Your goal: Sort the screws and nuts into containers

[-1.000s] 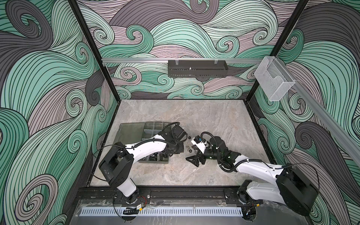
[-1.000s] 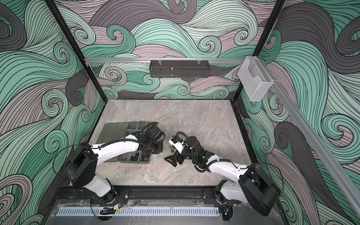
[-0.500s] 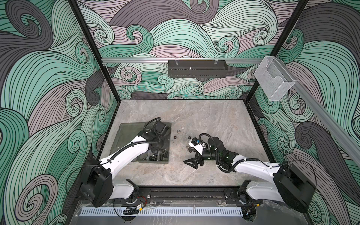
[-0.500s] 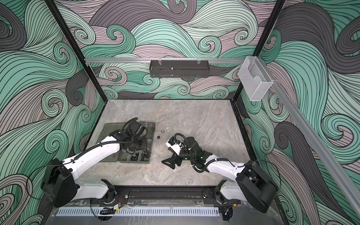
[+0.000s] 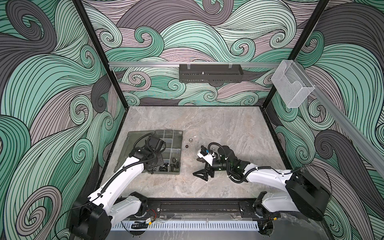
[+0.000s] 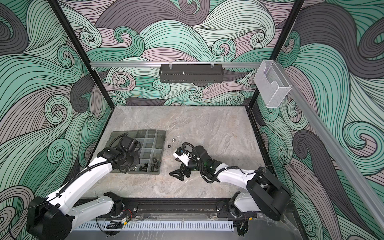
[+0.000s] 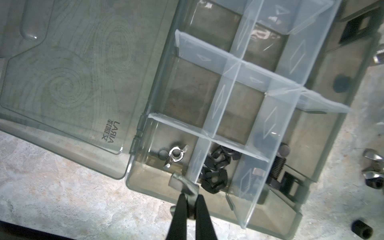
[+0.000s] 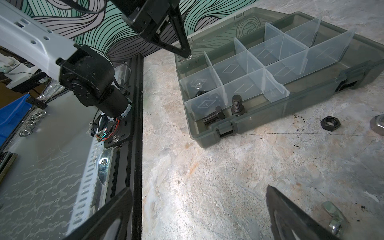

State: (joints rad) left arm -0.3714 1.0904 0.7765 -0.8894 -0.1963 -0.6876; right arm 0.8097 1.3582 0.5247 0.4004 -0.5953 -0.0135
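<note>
The left claw point(image 7: 189, 197) is clamped tight on a silver wing nut point(image 7: 179, 184), tips together and the nut poking out past them. It hangs just over the corner compartment point(image 7: 162, 137) of the box point(image 5: 178, 135), right by the hinge. Down in that same compartment lies a second wing nut point(image 7: 176, 154). One divider along, a small heap of black nuts point(image 7: 215, 168) sits in the next compartment. Beyond that, against the latch-side wall, come the screws point(image 8: 212, 118): one lies on its side, and the one beside it stands on its head, thread up. The lid point(image 7: 62, 72) lies open and flat on the table point(image 8: 207, 162), next to the box.

Over to the right claw point(image 8: 198, 188): its jaws are spread wide, gripping nothing, low over the table. It is near the latch side of the box but apart from it. A loose wing nut point(image 8: 333, 216) lies just beside one finger point(image 8: 291, 214). Farther out, a black nut point(image 8: 330, 123) and a silver nut point(image 8: 378, 124) rest side by side on the table, just off the box wall. In both top views the box sits left of centre under the left arm, and the right claw is out to its right.
</note>
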